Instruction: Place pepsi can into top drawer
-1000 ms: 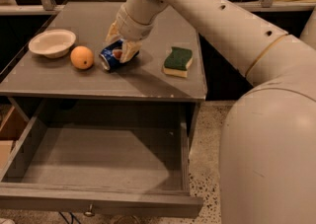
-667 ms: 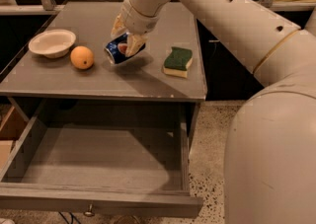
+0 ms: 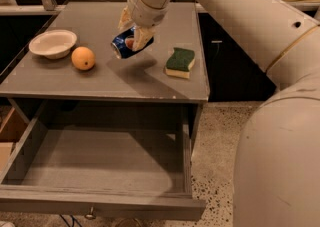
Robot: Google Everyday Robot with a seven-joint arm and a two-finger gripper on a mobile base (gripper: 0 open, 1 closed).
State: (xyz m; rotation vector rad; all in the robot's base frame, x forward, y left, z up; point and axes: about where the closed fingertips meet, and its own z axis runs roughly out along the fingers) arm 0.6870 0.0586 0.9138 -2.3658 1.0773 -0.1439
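holding the pepsi can (image 3: 121,48) tilted sideways above the tabletop (image 3: 100,78), my gripper (image 3: 135,37) clamped on it; a skewed grip could let it slip or clip the tabletop edge before the open top drawer (image 3: 100,161).

The gripper (image 3: 134,33) hangs above the middle of the tabletop (image 3: 70,85), its fingers clasped on the pepsi can (image 3: 123,47), which is lifted clear of the tabletop and tilted. On the tabletop's left part sit a bowl (image 3: 52,43) and an orange (image 3: 83,58), on its right part a sponge (image 3: 180,62). Below the tabletop's front edge the top drawer (image 3: 100,163) stands pulled open.
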